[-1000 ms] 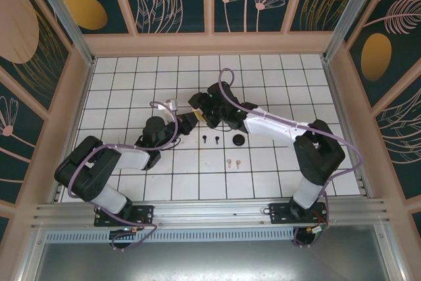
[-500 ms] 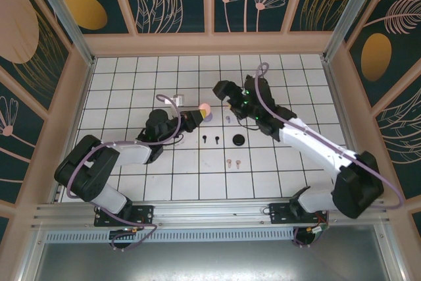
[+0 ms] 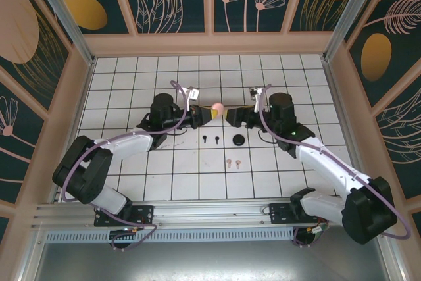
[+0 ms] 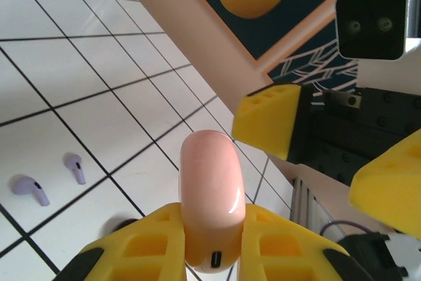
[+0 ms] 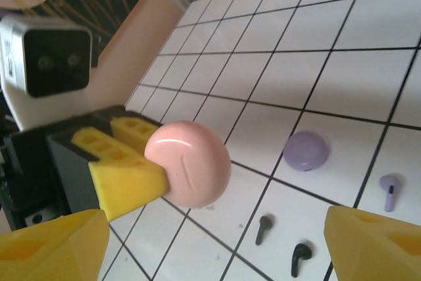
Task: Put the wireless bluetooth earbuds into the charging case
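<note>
The left end effector (image 4: 212, 231) was closed on the pink case (image 4: 212, 205). The case stood between its two yellow fingers (image 4: 283, 245) and rose above their tips, with a small port at its lower end. In the top view this end effector (image 3: 208, 114) held the case (image 3: 217, 107) above the tabletop (image 3: 131, 77), near the middle of the tiled area. The lid of the case looked closed.

The right end effector (image 5: 214, 228) was wide open and held nothing. Its fingers (image 5: 375, 241) stood far apart at the two lower corners of the right wrist view. It faced the pink case (image 5: 187, 162) from just beside it and did not touch it. In the top view it (image 3: 231, 115) pointed toward the left end effector.

All earbuds lay on the tabletop, outside the cases. The two lilac earbuds (image 4: 29, 190) lay side by side, and the lilac case (image 5: 305, 151) sat near them, below the raised pink case. The two black earbuds (image 3: 205, 139) lay nearer to the arm bases, with the black case (image 3: 239, 140) just to their right. The two pink earbuds (image 3: 229, 162) lay closer again to the bases, well apart from the pink case.
</note>
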